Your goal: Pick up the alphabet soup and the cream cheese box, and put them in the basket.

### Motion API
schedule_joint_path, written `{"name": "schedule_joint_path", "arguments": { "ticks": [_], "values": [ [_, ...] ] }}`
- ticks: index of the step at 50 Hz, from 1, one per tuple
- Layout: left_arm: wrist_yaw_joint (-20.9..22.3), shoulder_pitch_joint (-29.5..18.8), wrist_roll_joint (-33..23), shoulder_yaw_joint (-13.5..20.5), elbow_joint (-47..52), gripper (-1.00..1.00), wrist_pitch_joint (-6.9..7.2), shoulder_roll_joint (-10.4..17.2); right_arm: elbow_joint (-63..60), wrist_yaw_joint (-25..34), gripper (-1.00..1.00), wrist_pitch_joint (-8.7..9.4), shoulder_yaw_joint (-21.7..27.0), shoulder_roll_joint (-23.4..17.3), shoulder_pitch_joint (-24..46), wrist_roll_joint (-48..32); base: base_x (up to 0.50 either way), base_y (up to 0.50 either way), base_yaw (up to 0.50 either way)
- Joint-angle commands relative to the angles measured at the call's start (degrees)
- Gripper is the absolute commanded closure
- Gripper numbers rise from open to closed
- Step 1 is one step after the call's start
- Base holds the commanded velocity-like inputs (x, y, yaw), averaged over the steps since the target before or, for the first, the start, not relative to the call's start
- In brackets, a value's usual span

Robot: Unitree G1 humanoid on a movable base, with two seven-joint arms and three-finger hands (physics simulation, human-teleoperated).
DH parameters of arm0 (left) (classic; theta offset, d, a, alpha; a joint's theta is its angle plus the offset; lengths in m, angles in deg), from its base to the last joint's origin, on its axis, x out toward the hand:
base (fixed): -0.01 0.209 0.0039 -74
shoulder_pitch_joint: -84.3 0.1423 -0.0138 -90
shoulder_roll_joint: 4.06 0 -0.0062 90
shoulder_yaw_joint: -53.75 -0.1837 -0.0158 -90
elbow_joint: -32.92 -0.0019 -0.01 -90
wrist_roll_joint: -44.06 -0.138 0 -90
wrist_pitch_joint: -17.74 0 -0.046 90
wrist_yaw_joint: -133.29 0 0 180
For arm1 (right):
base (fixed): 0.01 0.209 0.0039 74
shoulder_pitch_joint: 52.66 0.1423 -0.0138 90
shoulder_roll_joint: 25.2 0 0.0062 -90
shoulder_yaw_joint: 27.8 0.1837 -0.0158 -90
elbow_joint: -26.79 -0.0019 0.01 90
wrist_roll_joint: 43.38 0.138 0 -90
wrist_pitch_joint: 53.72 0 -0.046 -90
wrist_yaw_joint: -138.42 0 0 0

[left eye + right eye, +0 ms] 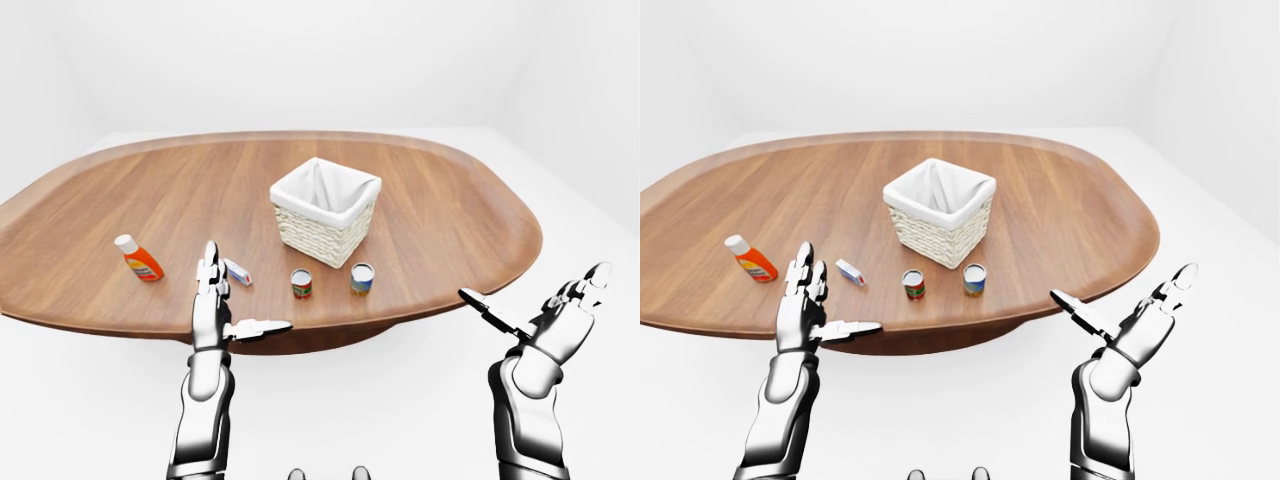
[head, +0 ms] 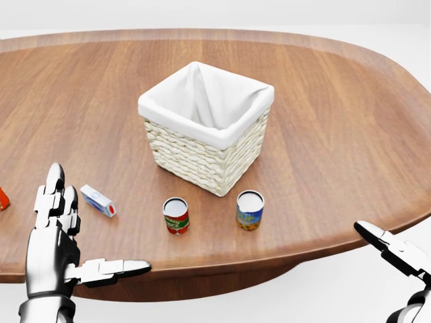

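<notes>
Left robot hand [image 2: 57,235] is hovering open, empty, cream cheese box [image 2: 98,200] lying just right of its fingertips. Alphabet soup [image 2: 176,215] is standing farther right. Right robot hand [image 1: 548,322] is hanging open, empty, off the table [image 2: 350,121].

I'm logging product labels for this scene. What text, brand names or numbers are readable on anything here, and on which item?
None can be read.
Red-labelled can: pale marks on its label, too blurred to read.
Blue and yellow can: picture label, no legible words.
Small white and blue box: print too small to read.
Orange bottle: white patch on its label, lettering unreadable.
Basket and table: no writing.
</notes>
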Motion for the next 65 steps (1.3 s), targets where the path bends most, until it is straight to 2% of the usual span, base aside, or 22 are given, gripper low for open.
{"name": "schedule_joint_path", "arguments": {
  "ticks": [1,4,8,9,17,23,26,31,37,47,59,61,65],
  "values": [
    [-0.37,-0.51,0.62,0.06,-0.8,-1.0,0.15,0.11,-0.37,0.0,-1.0,0.33,0.0,0.03,-0.06,0.15,0.3,0.0,0.0],
    [-0.43,-0.44,0.62,0.04,-0.43,-1.0,0.48,0.09,0.73,0.0,-1.0,-0.54,-0.02,-0.04,0.21,0.08,0.31,0.0,0.0],
    [-0.45,-0.67,0.74,0.18,-1.06,-1.0,0.16,0.14,-0.19,0.0,-1.0,0.15,-0.06,0.0,-0.06,0.21,0.3,0.0,0.0],
    [-0.46,-0.71,0.8,0.22,-1.15,-1.0,0.1,0.15,0.28,0.0,-1.0,-0.17,-0.04,-0.02,0.08,0.19,0.31,0.0,0.0],
    [-0.56,-0.52,0.97,0.19,-0.37,-1.0,0.83,0.09,0.48,0.0,-1.0,-0.38,-0.06,-0.01,0.07,0.23,0.3,0.0,0.0],
    [-0.59,-0.48,1.09,0.22,-0.05,-1.0,1.22,0.08,-0.36,0.0,-1.0,0.27,-0.08,0.05,-0.14,0.27,0.29,0.0,0.0],
    [-0.74,-0.49,1.35,0.38,0.21,-1.0,1.56,0.05,0.34,0.0,-1.0,-0.25,-0.07,0.02,0.02,0.23,0.29,0.0,0.0],
    [-1.09,-1.07,1.9,0.92,-1.12,-1.0,1.19,0.2,-0.31,0.0,-1.0,0.19,-0.05,0.08,-0.15,0.25,0.29,0.0,0.0],
    [-1.5,-1.42,2.42,1.11,-1.73,-1.0,1.52,0.28,0.42,0.0,-1.0,-0.35,0.02,0.01,0.04,0.32,0.28,0.0,0.0],
    [-1.73,-1.55,2.67,1.07,-2.16,-1.0,1.51,0.33,-0.41,0.0,-1.0,0.41,-0.04,0.07,-0.13,0.31,0.27,0.0,0.0],
    [-1.63,-1.67,2.63,0.98,-2.45,-1.0,1.17,0.39,-0.17,0.0,-1.0,0.25,-0.06,0.05,-0.04,0.33,0.26,0.0,0.0],
    [-1.6,-1.69,2.62,0.97,-2.54,-1.0,1.1,0.41,0.43,0.0,-1.0,-0.24,-0.05,0.04,0.08,0.32,0.26,0.0,0.0],
    [-1.56,-1.71,2.69,1.04,-2.64,-1.0,0.99,0.44,-0.58,0.0,-1.0,0.41,-0.09,0.13,-0.24,0.37,0.26,0.0,0.0]
  ]
}}
